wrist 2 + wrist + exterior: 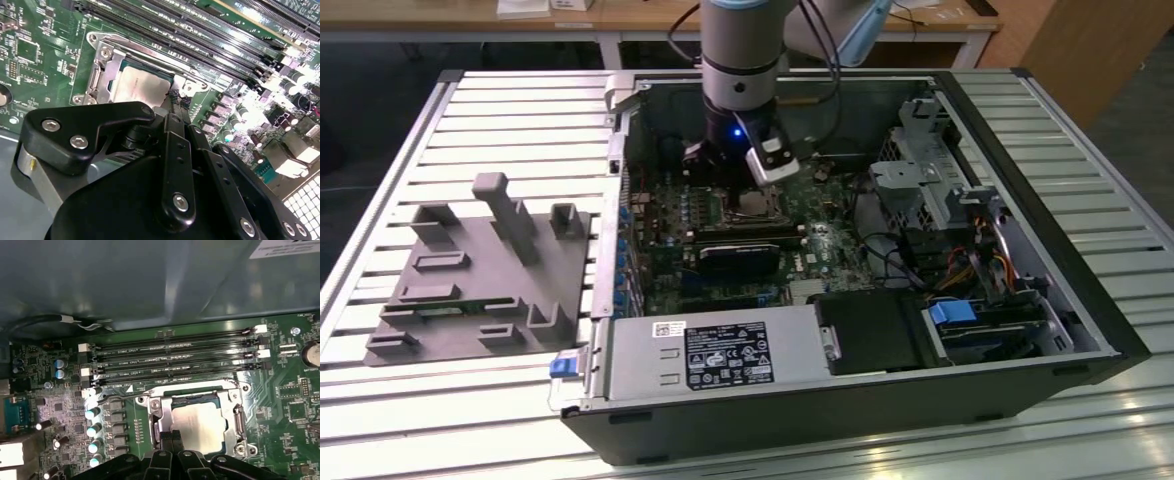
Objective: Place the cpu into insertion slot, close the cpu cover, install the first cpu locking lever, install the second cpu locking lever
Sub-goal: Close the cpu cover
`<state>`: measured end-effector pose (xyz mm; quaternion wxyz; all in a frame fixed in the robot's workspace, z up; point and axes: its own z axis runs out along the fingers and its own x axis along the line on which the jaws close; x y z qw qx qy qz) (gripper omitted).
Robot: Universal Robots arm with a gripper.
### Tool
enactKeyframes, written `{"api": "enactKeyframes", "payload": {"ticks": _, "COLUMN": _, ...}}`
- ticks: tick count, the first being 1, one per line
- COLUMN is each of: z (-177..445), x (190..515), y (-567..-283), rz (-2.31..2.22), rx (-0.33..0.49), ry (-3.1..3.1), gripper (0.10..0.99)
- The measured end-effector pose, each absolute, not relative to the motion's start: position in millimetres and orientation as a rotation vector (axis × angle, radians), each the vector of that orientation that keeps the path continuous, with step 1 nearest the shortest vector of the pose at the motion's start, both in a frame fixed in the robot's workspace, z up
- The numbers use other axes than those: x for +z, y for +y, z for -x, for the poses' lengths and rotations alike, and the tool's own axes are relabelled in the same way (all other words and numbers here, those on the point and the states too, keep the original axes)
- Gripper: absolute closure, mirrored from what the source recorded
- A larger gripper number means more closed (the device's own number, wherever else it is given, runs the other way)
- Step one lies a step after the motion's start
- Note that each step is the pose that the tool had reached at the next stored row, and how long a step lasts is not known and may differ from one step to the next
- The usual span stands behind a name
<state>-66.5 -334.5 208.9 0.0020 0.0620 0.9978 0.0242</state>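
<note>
Cpu (199, 422): seated flat in the insertion slot (192, 399); in the exterior view, at 6 o'clock from the arm (744, 50).
Cpu cover (237, 415): lowered, framing it.
Gripper (170, 436): fingers pressed together, holding nothing, tips at the slot's edge.
Handling: likely light, rigid and fragile; best gripped by opposite side edges.

light: even, overhead | glare: capacitors (298, 78) washed out | shadows: soft
</note>
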Motion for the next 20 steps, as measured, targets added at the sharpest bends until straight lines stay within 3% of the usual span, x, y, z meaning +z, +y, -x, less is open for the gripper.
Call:
{"api": "enactKeyframes", "payload": {"ticks": 8, "z": 67.6, "x": 208.1, "y": -335.1, "rz": -0.190, "rx": 0.151, "ry": 3.131, "gripper": 0.980}}
{"api": "enactKeyframes", "payload": {"ticks": 20, "z": 68.2, "x": 203.4, "y": -336.6, "rz": -0.089, "rx": 0.155, "ry": 3.139, "gripper": 0.980}}
